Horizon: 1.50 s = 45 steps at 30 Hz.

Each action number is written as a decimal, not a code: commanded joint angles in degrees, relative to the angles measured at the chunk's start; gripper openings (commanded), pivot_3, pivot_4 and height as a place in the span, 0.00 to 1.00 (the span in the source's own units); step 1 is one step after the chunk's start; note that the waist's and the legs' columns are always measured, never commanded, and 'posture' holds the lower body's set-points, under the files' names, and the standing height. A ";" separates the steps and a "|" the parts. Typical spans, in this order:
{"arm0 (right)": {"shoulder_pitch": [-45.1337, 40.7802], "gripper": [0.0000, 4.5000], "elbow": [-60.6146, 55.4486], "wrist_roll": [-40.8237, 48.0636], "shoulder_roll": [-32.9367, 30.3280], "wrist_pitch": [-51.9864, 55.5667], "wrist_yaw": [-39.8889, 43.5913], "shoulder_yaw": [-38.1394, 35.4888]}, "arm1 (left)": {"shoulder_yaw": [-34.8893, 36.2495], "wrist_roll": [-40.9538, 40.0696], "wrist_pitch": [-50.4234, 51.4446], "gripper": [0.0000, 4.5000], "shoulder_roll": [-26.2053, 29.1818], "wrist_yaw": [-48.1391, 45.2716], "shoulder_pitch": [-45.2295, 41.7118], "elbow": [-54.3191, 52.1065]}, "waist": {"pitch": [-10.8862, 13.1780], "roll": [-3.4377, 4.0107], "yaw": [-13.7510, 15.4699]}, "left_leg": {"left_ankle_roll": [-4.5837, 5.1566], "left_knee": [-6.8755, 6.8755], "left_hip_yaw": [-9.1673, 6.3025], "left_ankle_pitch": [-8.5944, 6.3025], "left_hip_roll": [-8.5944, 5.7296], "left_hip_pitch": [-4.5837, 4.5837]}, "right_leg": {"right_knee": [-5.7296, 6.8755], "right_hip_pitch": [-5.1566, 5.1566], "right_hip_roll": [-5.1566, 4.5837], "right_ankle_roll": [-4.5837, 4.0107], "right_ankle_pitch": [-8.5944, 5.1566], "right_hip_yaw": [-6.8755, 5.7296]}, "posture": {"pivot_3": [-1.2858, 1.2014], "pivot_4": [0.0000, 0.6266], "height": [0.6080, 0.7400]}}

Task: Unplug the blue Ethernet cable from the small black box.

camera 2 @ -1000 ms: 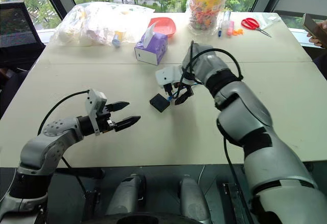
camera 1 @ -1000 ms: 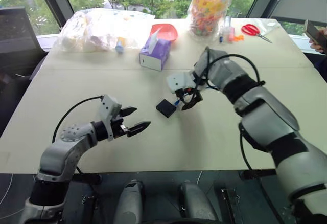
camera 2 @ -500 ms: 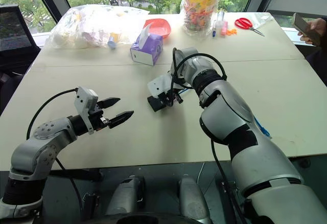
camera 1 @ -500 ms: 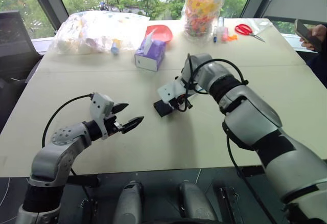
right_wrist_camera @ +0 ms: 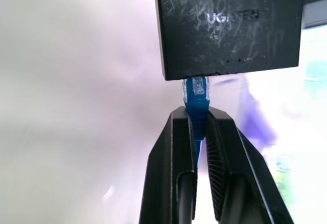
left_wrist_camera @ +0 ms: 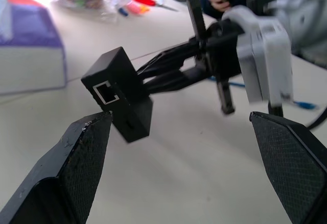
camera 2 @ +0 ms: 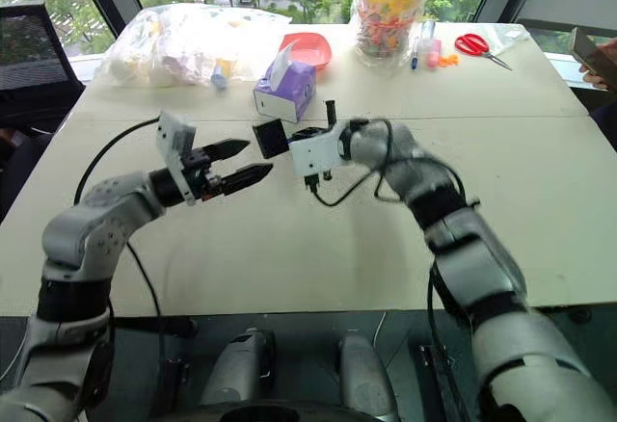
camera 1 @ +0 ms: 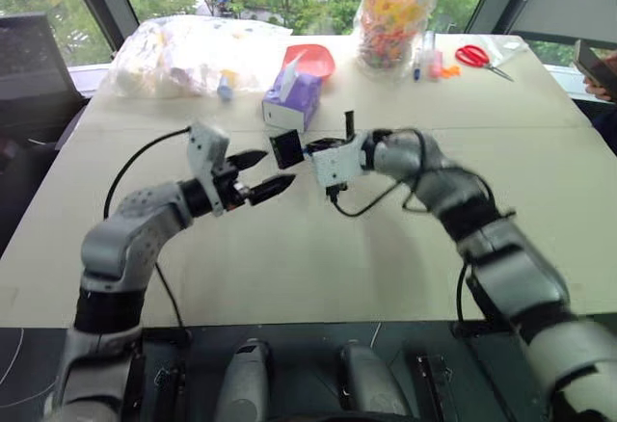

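**Black box lifted off the desk on its blue cable, between the two hands**

The right hand (right_wrist_camera: 196, 132) was pinched shut on the plug end of the blue Ethernet cable (right_wrist_camera: 196, 98), its two black fingers (right_wrist_camera: 176, 152) squeezing the blue boot just below where the plug entered the small black box (right_wrist_camera: 227, 24). The plug was still seated in the box's port. In the right wrist view the box filled the upper right of the frame, its scuffed face showing a brand name and a row of small port labels.

In the left eye view the box (camera 1: 285, 148) hung in the air at the centre of the frame, clear of the desk (camera 1: 318, 268), carried at the tips of the right hand (camera 1: 307, 147). The left hand (camera 1: 262, 173) sat just to the left of and slightly below the box, near it but apart, its fingers spread wide and holding nothing. The left wrist view showed those two open fingertips (left_wrist_camera: 84, 157) at the lower corners of the frame, with the box (left_wrist_camera: 120, 93) between and beyond them, an empty port facing the camera.

In the upper part of the left eye view stood a purple tissue box (camera 1: 292, 100), a clear plastic bag (camera 1: 188, 54), a red bowl (camera 1: 313, 59), a jar of colourful sweets (camera 1: 393, 13) and red scissors (camera 1: 479, 57).
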 commanded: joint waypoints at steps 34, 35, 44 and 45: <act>13.96 0.00 -32.64 -3.00 -4.30 11.33 -1.27 -8.67 | -2.54 0.19 0.85 1.00 0.43 -12.71 -11.39 9.91 | 0.01 0.00 0.18 | 0.00 0.20 -0.05 0.03 -0.03 0.08 | -0.01 0.19 0.04 0.01 0.00 -0.02 | 0.52 0.24 0.96; 13.89 0.00 -32.40 -2.95 -4.40 11.25 -1.33 -8.75 | -2.21 -0.07 1.31 1.00 0.95 -12.90 -11.29 9.73 | 0.01 0.00 0.18 | 0.00 0.20 -0.05 0.03 -0.03 0.08 | 0.00 0.19 0.05 0.01 0.01 -0.02 | 0.52 0.24 0.96; 13.95 0.00 -31.85 -2.85 -4.69 10.94 -1.43 -8.93 | -2.01 -0.61 2.14 1.00 2.11 -13.08 -11.19 9.52 | 0.01 0.00 0.16 | 0.00 0.20 -0.05 0.03 -0.03 0.08 | 0.00 0.19 0.04 0.01 0.00 -0.02 | 0.52 0.24 0.96; 14.05 0.00 -31.94 -2.78 -4.76 10.91 -1.38 -8.97 | -1.94 -0.69 2.20 1.00 2.10 -13.03 -11.25 9.54 | 0.01 0.00 0.17 | 0.00 0.20 -0.05 0.03 -0.03 0.08 | 0.00 0.19 0.04 0.01 0.01 -0.02 | 0.52 0.24 0.96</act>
